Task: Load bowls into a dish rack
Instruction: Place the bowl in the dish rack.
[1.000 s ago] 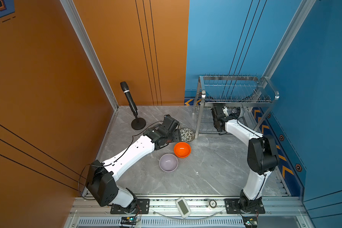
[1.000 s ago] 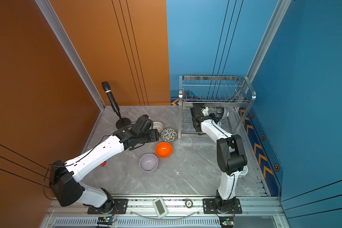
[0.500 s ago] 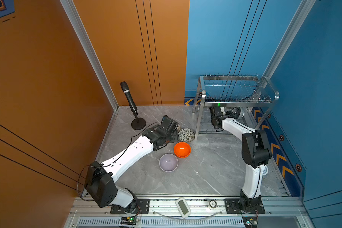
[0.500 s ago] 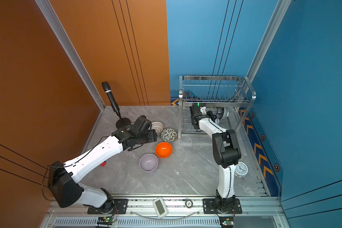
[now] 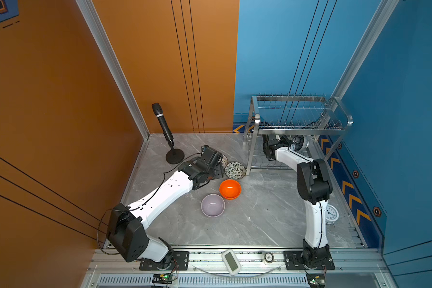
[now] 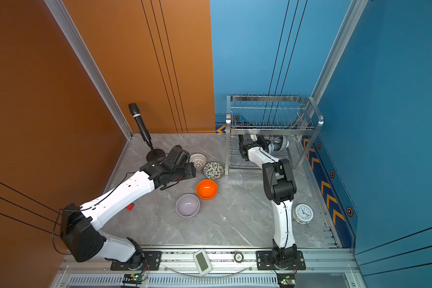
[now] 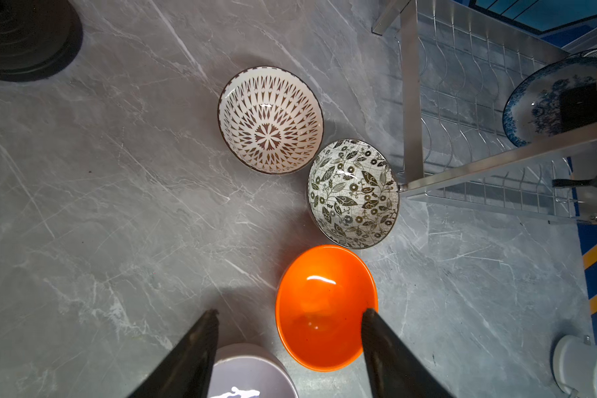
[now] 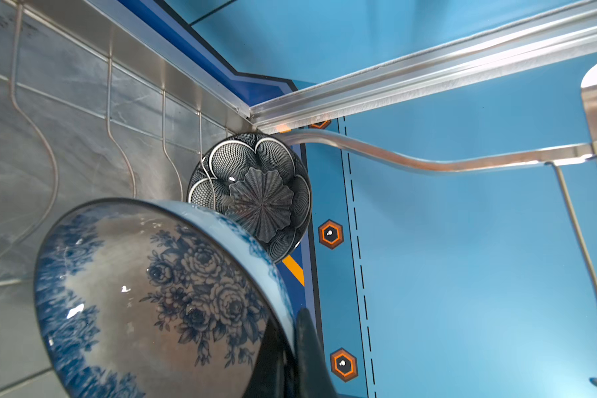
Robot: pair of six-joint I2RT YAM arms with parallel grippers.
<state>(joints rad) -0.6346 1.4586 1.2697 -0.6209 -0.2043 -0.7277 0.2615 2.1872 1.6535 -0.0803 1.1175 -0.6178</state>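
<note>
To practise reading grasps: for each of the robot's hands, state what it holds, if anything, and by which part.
The right hand pinches the blue-and-white floral bowl by its rim. The left hand is open, holding nothing.

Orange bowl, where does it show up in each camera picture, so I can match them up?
In both top views: the orange bowl stands between the lilac bowl and the leaf-patterned bowl.
Left wrist: beside the leaf-patterned bowl, its rim partly behind one finger of the left gripper.
Right wrist: not in it.
Shared landmark: the dish rack, seen in all four.
</note>
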